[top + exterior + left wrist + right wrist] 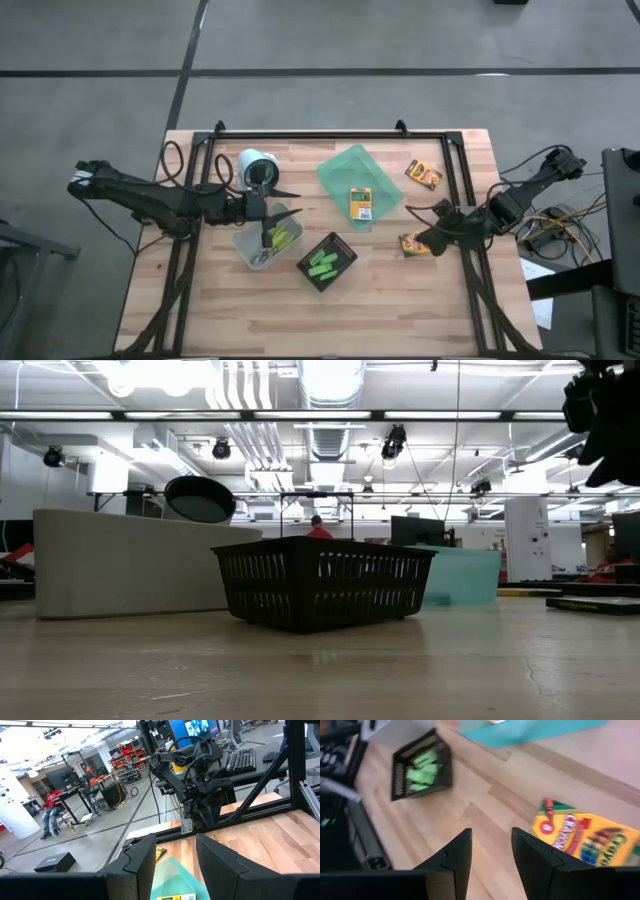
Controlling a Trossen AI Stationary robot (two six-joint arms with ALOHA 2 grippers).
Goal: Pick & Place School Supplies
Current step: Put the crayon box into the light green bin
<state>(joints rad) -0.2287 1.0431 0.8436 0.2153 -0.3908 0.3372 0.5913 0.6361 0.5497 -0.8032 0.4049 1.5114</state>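
Crayon box [587,835] cut off, right gripper [491,851] parted

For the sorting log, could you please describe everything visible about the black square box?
The black square box is a small slatted basket, apparently plastic, standing upright and open-topped on the wooden table, turned diagonally. Several bright green sticks lie inside it. It sits apart from the clear bin and the green tray; no end effector touches it.
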